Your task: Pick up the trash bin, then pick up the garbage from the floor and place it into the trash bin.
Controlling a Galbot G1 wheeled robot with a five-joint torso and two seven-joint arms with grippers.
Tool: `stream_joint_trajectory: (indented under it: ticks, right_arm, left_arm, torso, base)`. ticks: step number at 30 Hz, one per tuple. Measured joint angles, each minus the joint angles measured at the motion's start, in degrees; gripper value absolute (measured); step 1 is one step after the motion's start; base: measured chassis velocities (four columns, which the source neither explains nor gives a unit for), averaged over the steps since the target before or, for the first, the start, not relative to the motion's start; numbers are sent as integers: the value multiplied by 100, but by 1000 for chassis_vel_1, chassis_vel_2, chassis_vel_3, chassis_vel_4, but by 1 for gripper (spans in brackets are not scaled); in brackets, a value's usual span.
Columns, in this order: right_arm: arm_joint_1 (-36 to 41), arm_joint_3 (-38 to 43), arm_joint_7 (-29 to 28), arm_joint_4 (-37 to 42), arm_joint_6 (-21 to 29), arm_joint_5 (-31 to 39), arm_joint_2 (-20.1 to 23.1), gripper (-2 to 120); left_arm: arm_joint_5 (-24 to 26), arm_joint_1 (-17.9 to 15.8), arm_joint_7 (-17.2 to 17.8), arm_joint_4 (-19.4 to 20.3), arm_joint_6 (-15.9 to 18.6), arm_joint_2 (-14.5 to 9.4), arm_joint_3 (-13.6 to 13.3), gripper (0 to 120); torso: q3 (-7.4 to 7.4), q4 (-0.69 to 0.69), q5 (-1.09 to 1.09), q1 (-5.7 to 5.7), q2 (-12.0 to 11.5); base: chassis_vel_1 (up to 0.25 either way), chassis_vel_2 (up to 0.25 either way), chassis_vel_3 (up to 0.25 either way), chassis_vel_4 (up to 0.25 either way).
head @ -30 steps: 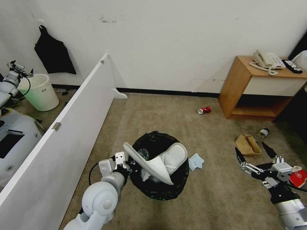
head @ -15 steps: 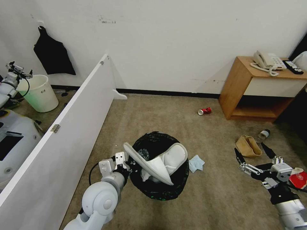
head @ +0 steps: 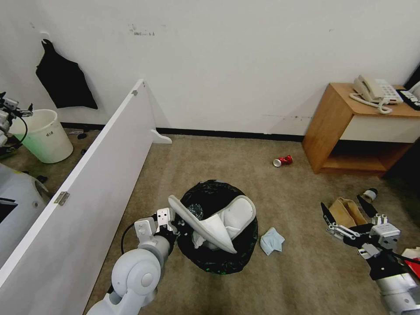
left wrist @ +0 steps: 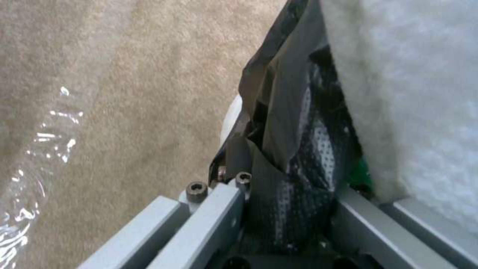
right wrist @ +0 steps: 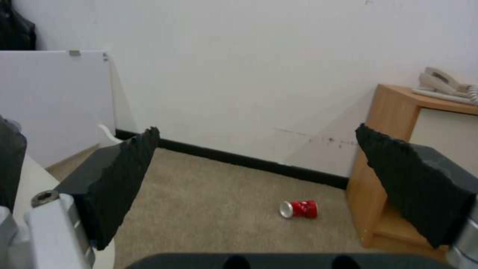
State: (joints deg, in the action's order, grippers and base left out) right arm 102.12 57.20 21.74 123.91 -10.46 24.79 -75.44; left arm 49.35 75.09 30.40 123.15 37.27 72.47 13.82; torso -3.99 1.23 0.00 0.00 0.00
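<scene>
slippers point(head: 218, 221) in the trash bin point(head: 218, 258), face mask point(head: 271, 241) just right of it

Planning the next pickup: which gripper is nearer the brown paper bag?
Right. The right gripper hangs open directly at the brown paper bag; the left gripper is across the carpet, shut on the trash bin rim.

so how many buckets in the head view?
2. The black-lined trash bin sits on the carpet mid-frame, its rim clamped in the left pincer. An unlined pale bucket stands beyond the white partition, near the wall.
</scene>
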Motion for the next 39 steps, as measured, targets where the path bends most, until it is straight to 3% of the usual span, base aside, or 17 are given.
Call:
stream_joint_trajectory:
  ticks: [27, 39]
  right_arm:
    - [1, -26, 14, 5, 57, 19, 36, 100]
    - [-128, -420, -527, -302, 148, 90, 615, 100]
  left_arm:
    - [-21, -13, -21, -4, -9, -16, 17, 0]
    - [-181, 40, 12, -55, -8, 29, 198, 0]
  torso:
    - [1, 1, -1, 0, 0]
    - [1, 1, 0, 0, 0]
  base:
    - [-4, 4, 5, -5]
    - [0, 0, 0, 0]
